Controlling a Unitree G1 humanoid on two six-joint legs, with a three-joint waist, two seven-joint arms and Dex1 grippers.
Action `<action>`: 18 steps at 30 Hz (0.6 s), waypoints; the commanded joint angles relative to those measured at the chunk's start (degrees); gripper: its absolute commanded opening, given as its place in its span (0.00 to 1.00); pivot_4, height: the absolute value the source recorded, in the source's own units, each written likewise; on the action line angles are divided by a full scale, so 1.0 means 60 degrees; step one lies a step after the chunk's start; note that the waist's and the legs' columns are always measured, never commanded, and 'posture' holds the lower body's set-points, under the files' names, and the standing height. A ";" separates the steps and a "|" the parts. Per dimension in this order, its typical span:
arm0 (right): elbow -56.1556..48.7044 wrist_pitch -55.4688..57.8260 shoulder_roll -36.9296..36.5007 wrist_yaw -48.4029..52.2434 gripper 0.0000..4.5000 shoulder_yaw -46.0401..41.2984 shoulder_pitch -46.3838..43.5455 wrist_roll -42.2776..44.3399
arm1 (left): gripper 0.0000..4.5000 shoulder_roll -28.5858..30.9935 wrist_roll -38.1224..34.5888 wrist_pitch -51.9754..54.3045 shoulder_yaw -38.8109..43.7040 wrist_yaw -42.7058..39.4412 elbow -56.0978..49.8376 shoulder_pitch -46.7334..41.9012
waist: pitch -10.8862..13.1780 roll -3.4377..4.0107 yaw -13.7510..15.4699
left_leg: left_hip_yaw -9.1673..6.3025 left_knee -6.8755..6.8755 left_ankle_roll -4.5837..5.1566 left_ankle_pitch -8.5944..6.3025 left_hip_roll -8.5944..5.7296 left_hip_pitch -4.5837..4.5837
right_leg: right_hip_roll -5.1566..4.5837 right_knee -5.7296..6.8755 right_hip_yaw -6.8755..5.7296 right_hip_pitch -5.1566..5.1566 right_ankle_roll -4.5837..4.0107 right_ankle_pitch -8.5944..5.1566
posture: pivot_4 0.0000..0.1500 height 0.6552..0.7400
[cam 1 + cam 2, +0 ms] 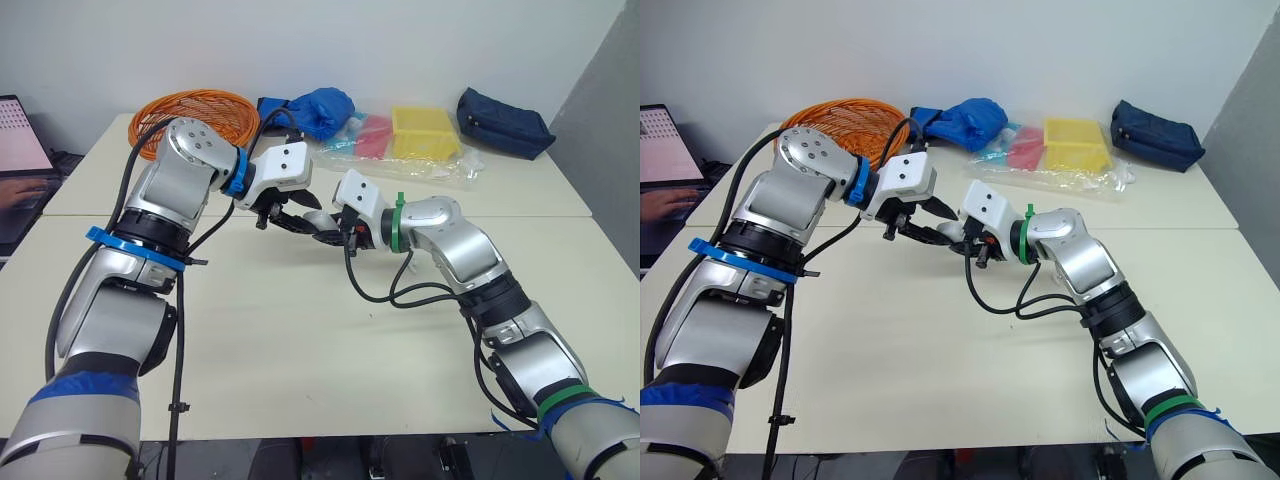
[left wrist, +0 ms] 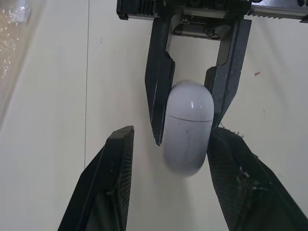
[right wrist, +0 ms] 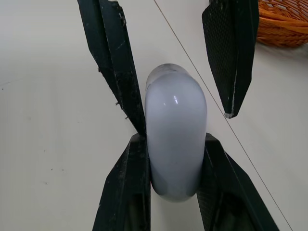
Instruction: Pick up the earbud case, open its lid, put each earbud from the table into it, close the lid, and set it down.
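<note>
Over the surface [image 1: 300, 340], right of the basket [image 1: 200, 110] and nearer the robot, the right end effector [image 3: 174, 144] is clamped on the case [image 2: 187, 134] and appears to hold it clear of the surface. The left end effector [image 2: 171, 134] stands wide around its free end. The pick-up looks done. The lid [image 2: 190, 98] seam reads closed, so opening, loading the earbuds, closing and setting down are left.

Table [image 1: 300, 350] bare across lower centre; left gripper [image 2: 171, 134] and right gripper [image 3: 172, 140] occupy mid-frame; orange basket [image 1: 200, 108], yellow tray [image 1: 425, 132] line upper edge.
</note>
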 commanded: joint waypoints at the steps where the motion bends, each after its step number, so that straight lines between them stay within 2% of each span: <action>1: -0.0277 -0.0303 0.0087 0.0105 0.18 -0.0102 -0.0248 0.0026 | 0.51 -0.0063 0.0032 -0.0086 0.0337 0.0079 -0.0090 -0.0311 | 0.0000 0.0000 0.0000 | 0.0000 0.0000 0.0000 0.0000 0.0000 0.0000 | 0.0000 0.0000 0.0000 0.0000 0.0000 0.0000 | 1.00 1.00; 5: -0.0138 -0.0366 0.0128 0.0086 0.18 -0.0135 -0.0344 0.0019 | 0.51 -0.0042 0.0057 -0.0131 0.0314 -0.0064 -0.0132 -0.0254 | 0.0000 0.0000 0.0000 | 0.0001 0.0000 0.0000 0.0000 0.0000 0.0000 | 0.0000 0.0000 0.0001 0.0000 0.0000 0.0000 | 1.00 1.00; 8: -0.0119 -0.0426 0.0093 0.0115 0.18 -0.0137 -0.0360 0.0006 | 0.39 -0.0007 0.0096 -0.0138 0.0278 -0.0168 -0.0186 -0.0210 | 0.0000 0.0000 0.0000 | 0.0000 0.0000 0.0000 0.0000 0.0000 0.0000 | 0.0000 0.0000 0.0000 0.0000 0.0000 0.0000 | 1.00 1.00; 11: -0.0085 -0.0517 0.0047 0.0152 0.18 -0.0118 -0.0383 -0.0025 | 0.19 0.0000 0.0095 -0.0087 0.0277 -0.0320 -0.0234 -0.0197 | 0.0000 0.0000 0.0002 | 0.0001 0.0000 0.0000 0.0000 -0.0001 0.0000 | 0.0000 -0.0001 0.0001 0.0000 0.0000 0.0000 | 1.00 1.00; 18: -0.0012 -0.0665 0.0060 0.0240 0.18 -0.0145 -0.0433 -0.0173 | 0.17 -0.0041 0.0142 -0.0092 0.0305 -0.0415 -0.0279 -0.0193 | 0.0000 0.0000 0.0001 | 0.0000 0.0000 0.0000 0.0000 0.0000 0.0001 | 0.0000 0.0000 0.0001 0.0000 0.0000 0.0000 | 1.00 1.00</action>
